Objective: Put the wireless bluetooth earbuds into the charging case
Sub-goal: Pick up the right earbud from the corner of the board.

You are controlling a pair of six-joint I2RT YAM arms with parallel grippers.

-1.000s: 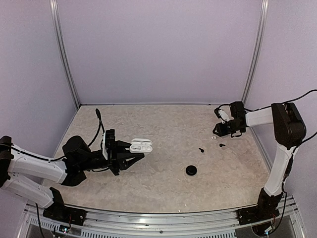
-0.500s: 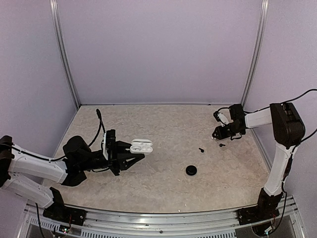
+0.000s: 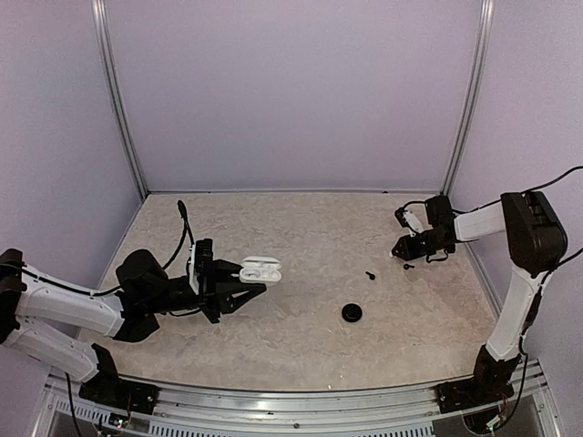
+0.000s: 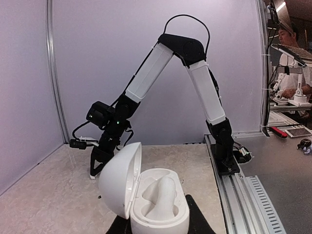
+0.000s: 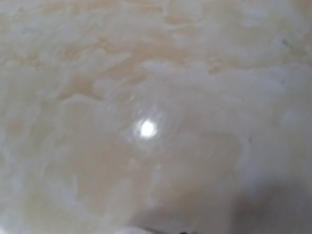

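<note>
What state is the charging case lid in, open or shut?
Open: the charging case has its lid standing up on the left, leaving the moulded sockets exposed in the left wrist view.

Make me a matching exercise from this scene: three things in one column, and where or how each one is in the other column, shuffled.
Things:
1. glossy white oval charging case
2. black round disc
3. right gripper

Places or states:
a. pointing down, low over the far right side of the table
b. lid open, clamped by the left gripper
c. lying flat on the marbled beige table, near its middle, toward the arm bases

Pairs: 1-b; 2-c; 3-a
</note>
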